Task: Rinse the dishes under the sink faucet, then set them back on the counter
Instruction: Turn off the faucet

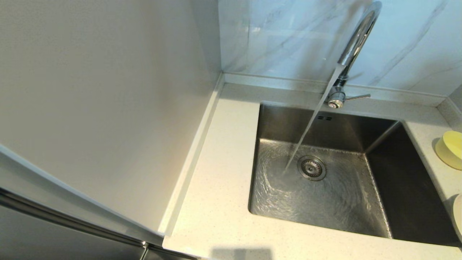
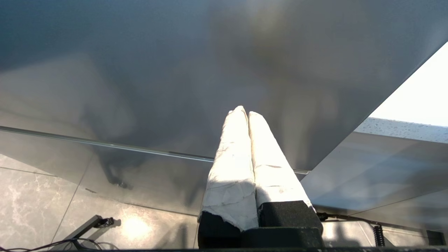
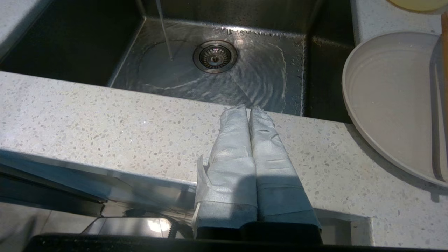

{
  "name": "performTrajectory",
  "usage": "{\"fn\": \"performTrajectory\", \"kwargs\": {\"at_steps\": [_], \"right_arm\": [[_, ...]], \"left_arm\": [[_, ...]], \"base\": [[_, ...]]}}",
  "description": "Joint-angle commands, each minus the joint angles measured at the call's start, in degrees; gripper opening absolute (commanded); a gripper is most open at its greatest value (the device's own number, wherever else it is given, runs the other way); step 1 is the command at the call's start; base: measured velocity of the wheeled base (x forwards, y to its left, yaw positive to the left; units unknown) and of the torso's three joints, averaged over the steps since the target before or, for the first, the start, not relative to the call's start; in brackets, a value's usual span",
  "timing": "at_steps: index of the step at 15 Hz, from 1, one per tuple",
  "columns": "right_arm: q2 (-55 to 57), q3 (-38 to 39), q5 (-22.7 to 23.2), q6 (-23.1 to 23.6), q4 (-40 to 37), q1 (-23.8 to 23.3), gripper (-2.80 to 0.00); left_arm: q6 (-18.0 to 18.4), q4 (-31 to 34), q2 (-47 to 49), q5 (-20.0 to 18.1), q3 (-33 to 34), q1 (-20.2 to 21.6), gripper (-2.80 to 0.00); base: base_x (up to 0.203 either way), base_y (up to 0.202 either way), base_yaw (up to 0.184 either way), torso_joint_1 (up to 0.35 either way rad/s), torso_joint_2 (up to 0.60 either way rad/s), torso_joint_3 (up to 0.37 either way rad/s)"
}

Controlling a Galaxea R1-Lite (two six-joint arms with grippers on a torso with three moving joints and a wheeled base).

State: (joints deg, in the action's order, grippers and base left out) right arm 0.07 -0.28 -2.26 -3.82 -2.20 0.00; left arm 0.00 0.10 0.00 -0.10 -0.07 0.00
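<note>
Water runs from the chrome sink faucet (image 1: 355, 43) into the steel sink (image 1: 325, 202), landing beside the drain strainer (image 1: 311, 168). The pale yellow bowl (image 1: 450, 149) sits on the counter (image 1: 216, 187) right of the sink. The cream-white plate (image 3: 392, 98) lies on the counter nearer the front, a sliver of it showing at the head view's edge (image 1: 458, 216). A brown chopstick (image 3: 444, 70) rests across the plate's far side. My right gripper (image 3: 249, 109) is shut and empty above the counter's front strip. My left gripper (image 2: 244, 111) is shut and empty, low beside a grey cabinet panel.
A tall pale panel (image 1: 108, 90) walls off the counter's left side. The grey-veined marble wall (image 1: 288, 36) stands behind the faucet. Dark glossy cabinet fronts (image 2: 140, 70) and tiled floor (image 2: 35, 196) lie below the counter edge.
</note>
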Motion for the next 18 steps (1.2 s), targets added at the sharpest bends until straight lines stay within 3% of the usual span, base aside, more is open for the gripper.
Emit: {"fn": "performTrajectory", "kwargs": {"at_steps": [1,5,8,10,12,18], "right_arm": [[0.61,-2.01,0.02,-0.62,-0.62,0.00,-2.80],[14.30,-21.96,0.09,-11.49,-8.13,0.00,-2.80],[29.75,-34.46,-1.95,-14.00,-12.51,-0.05,-2.80],[40.09,-39.74,-5.37,-10.59,-13.93,-0.14,-2.80],[49.86,-44.83,-9.70,-4.02,-12.85,-0.25,-2.80],[76.13,-66.83,-13.59,10.95,1.83,-0.10,-2.80]], "left_arm": [[0.00,-0.01,0.00,0.01,-0.01,0.00,-2.80],[0.00,-0.03,0.00,0.01,-0.01,-0.07,-2.80],[0.00,-0.01,0.00,0.01,-0.01,0.00,-2.80],[0.00,-0.01,0.00,0.01,-0.01,0.00,-2.80],[0.00,-0.01,0.00,0.01,0.00,0.00,-2.80],[0.00,-0.01,0.00,0.01,-0.01,-0.09,-2.80]], "base": [[0.000,0.000,0.000,0.000,0.00,0.000],[0.000,0.000,0.000,0.000,0.00,0.000],[0.000,0.000,0.000,0.000,0.00,0.000],[0.000,0.000,0.000,0.000,0.00,0.000],[0.000,0.000,0.000,0.000,0.00,0.000],[0.000,0.000,0.000,0.000,0.00,0.000]]}}
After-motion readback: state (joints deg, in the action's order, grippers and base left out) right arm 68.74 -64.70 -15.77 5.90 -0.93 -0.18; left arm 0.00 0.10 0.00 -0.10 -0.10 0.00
